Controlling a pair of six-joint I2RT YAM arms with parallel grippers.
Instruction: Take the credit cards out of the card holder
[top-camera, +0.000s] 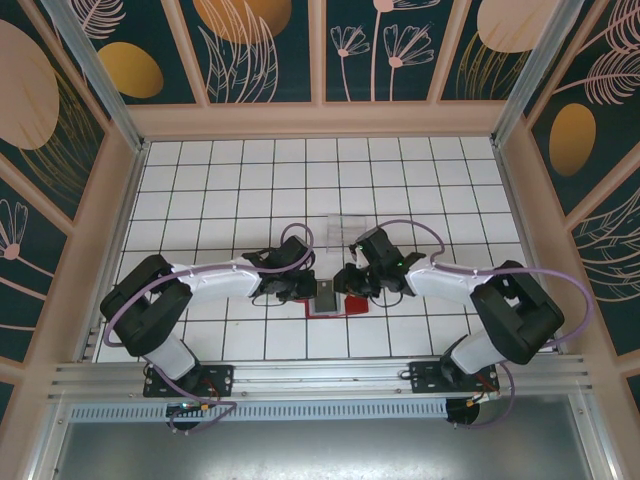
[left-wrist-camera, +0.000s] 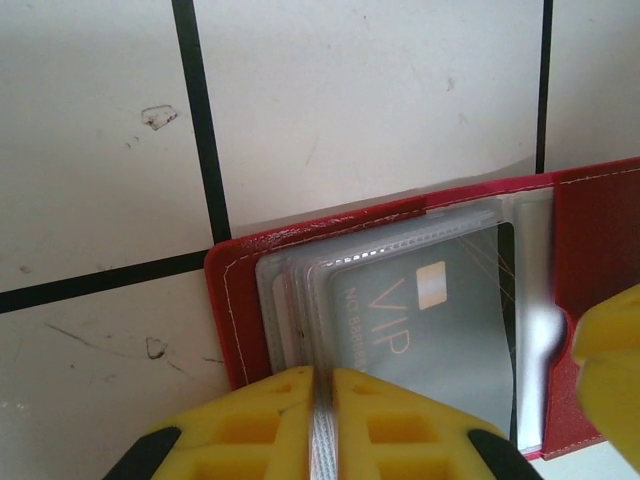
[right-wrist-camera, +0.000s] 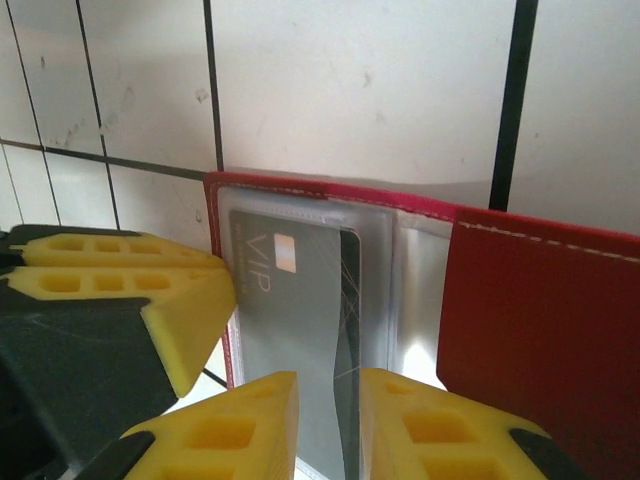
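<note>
Wrist close-up: left hand (left-wrist-camera: 322, 392) pinches card holder (left-wrist-camera: 590, 250) sleeves (left-wrist-camera: 288, 300)

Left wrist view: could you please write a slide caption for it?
Left gripper, jaws closed on clear sleeves of the red card holder, grey VIP card inside.

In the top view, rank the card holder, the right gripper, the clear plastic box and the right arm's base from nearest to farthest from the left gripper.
From the left gripper:
1. card holder, at its fingertips, just to the right.
2. right gripper, across the holder, right.
3. clear plastic box, farther up the table.
4. right arm's base, near edge, far right.
</note>
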